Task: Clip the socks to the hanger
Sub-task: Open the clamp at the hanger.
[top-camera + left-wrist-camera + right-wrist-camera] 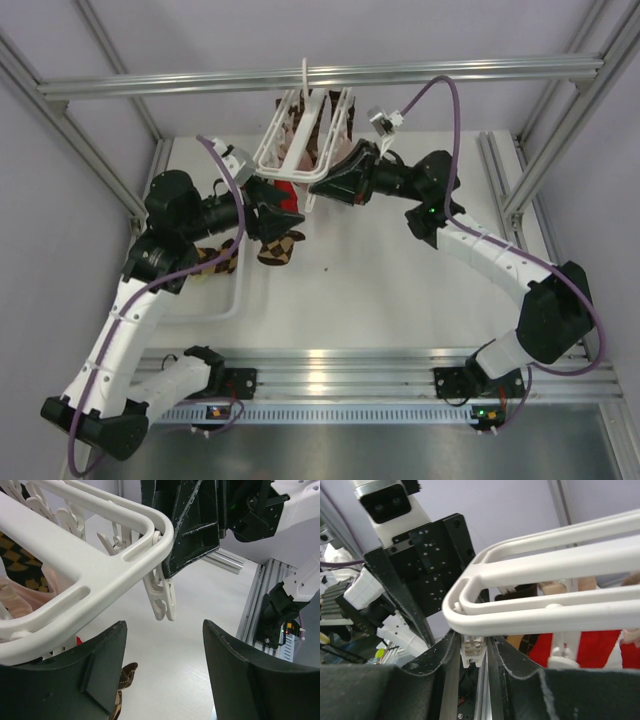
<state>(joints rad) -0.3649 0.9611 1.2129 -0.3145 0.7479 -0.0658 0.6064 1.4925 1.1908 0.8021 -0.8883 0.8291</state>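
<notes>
The white hanger hangs from the top bar with a checked sock on it. A second checked sock hangs from the hanger, and a third checked piece lies under my left arm. My right gripper is shut on a corner clip under the hanger frame. My left gripper is open and empty just below that corner. In the left wrist view it sits under the dangling clip, and a hanging checked sock shows beneath.
A red sock and a pale pink sock hang on the hanger. A white tray lies at the left of the table. Aluminium frame rails line the table's sides.
</notes>
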